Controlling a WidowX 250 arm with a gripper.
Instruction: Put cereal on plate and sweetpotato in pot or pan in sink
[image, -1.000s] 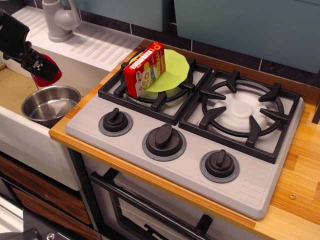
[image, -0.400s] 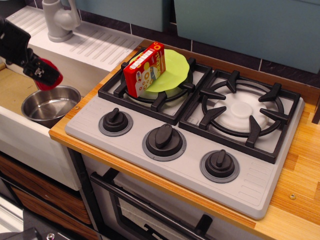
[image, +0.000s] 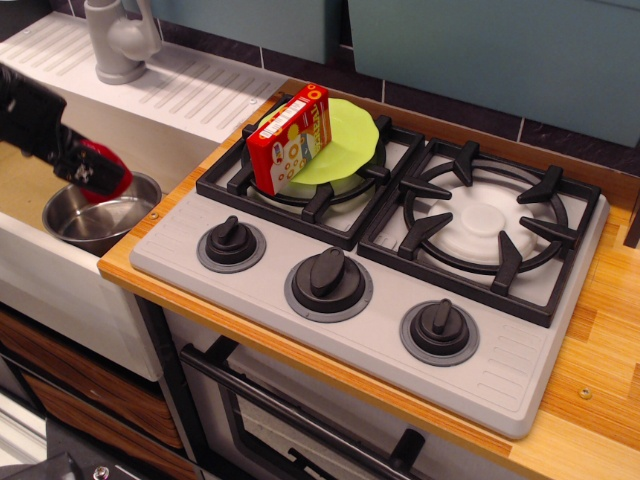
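**Sweetpotato held low over the pot in the sink**

The glossy red sweetpotato (image: 108, 172) sits between the black fingers of the gripper (image: 95, 175), which close on it from the left. It hangs at the back rim of the steel pot (image: 100, 218), partly dipping into the pot's mouth; whether it touches the metal cannot be told. The pot stands inside the tan basin of the sink (image: 25, 185), near the wooden counter edge, and the rest of its bowl looks bare.

On the stove (image: 380, 270), the lime-green plate (image: 345, 140) rests on the rear-left burner grate. The red cereal box (image: 288, 138) stands on the plate's left part, leaning slightly.

Compared with a second ago, the gripper and the sweetpotato have come down: then the red lump hung clearly above the pot's rim, now it overlaps the rim. The pot, plate and cereal have not moved.

Counted: one pot, one plate, one cereal box, one sweetpotato, two burner grates, three black knobs (image: 328, 277) along the stove front, and one grey tap (image: 120, 38) behind the ribbed white drainboard (image: 190, 85).
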